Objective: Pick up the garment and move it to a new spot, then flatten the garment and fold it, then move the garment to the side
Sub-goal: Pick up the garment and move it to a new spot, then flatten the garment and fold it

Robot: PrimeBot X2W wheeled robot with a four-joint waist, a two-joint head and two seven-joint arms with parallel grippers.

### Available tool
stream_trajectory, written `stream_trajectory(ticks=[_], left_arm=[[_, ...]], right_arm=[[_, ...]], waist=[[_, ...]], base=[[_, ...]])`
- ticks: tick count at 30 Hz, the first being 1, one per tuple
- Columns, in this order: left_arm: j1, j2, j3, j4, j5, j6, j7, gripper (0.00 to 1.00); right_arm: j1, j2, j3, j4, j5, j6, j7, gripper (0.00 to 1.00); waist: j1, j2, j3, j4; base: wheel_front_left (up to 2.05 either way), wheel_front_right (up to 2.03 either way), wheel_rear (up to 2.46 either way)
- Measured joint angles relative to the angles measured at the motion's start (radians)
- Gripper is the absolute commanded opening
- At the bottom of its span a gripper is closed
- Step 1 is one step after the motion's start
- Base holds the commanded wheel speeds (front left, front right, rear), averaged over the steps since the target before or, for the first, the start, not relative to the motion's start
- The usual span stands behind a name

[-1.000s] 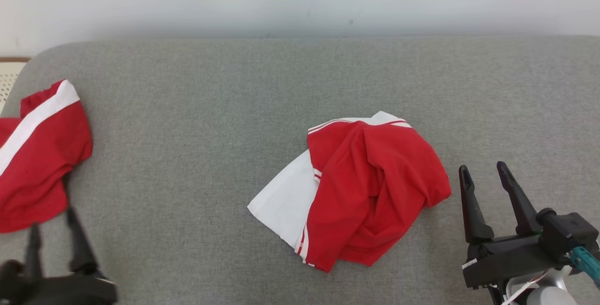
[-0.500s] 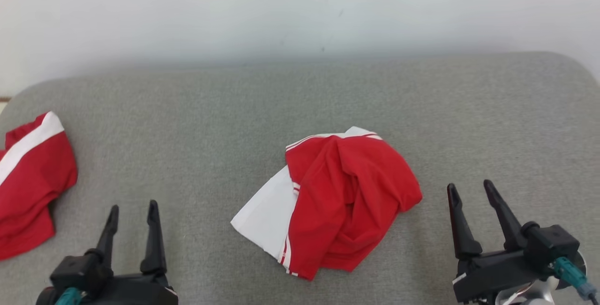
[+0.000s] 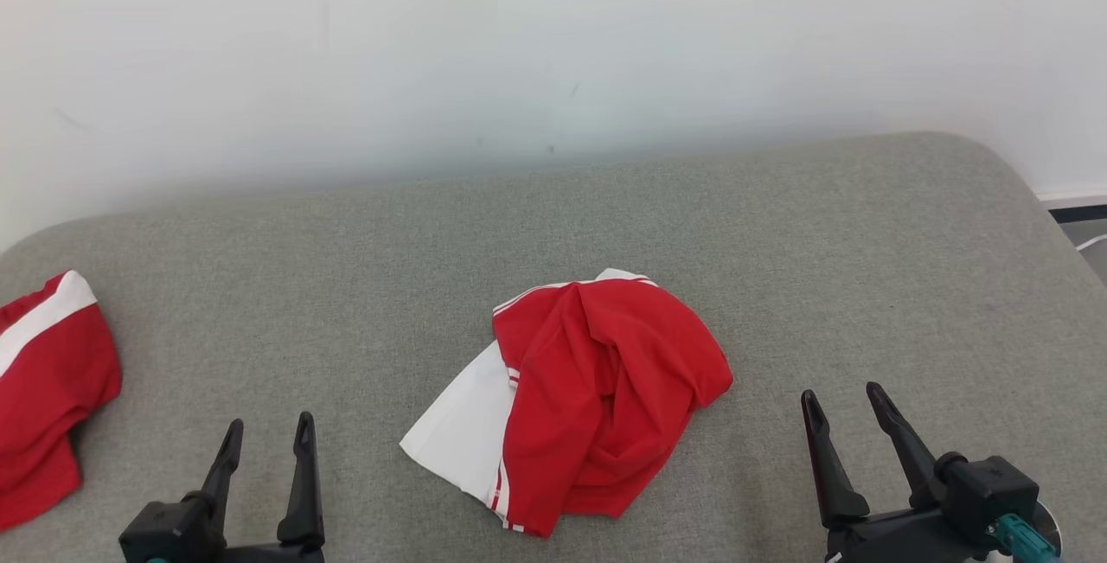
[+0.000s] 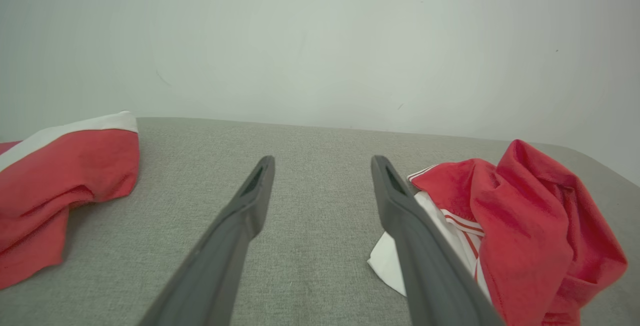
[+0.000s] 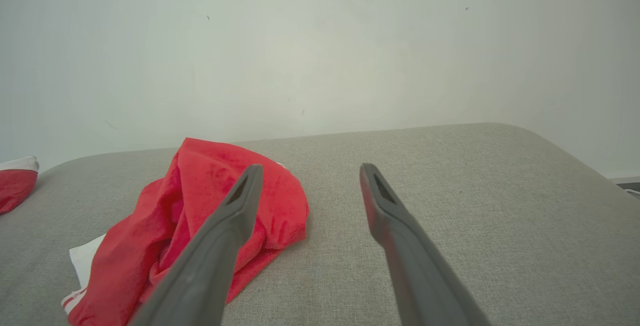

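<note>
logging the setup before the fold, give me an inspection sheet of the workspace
surface: grey fabric cushion, flat
job's things: red and white garment, crumpled near the centre, not held
clutter: second red garment with a white stripe, at the left edge
grippers: left pincer and right pincer both open, holding nothing, on either side of the crumpled one and apart from it
cables: pale cord on the floor, far right
surroundings: white wall behind the cushion

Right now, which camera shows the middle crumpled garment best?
Head view: the whole crumpled garment lies unobstructed. Left wrist view crops its lower edge, the left hand's finger covering part; right wrist view hides part behind the right hand's finger.
</note>
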Motion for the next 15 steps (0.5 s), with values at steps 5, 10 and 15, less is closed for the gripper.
stream_trajectory(ticks=[5,10,15], left_arm=[[0.005,0.006,0.004,-0.007,0.0,0.012,0.006,1.0],[0.006,0.009,0.006,-0.008,0.0,0.017,0.01,1.0],[0.007,0.012,0.004,-0.015,0.0,0.021,0.013,1.0]], right_arm=[[0.013,0.002,0.004,-0.015,-0.005,0.0,0.009,1.0],[0.013,0.002,0.004,-0.02,-0.005,0.0,0.01,1.0],[0.016,0.002,-0.001,-0.026,-0.005,0.0,0.01,1.0]], waist=[[0.0,0.0,-0.004,-0.002],[0.0,0.0,-0.004,-0.001],[0.0001,0.0,0.001,0.006]], base=[[0.0,0.0,0.0],[0.0,0.0,0.0],[0.0,0.0,0.0]])
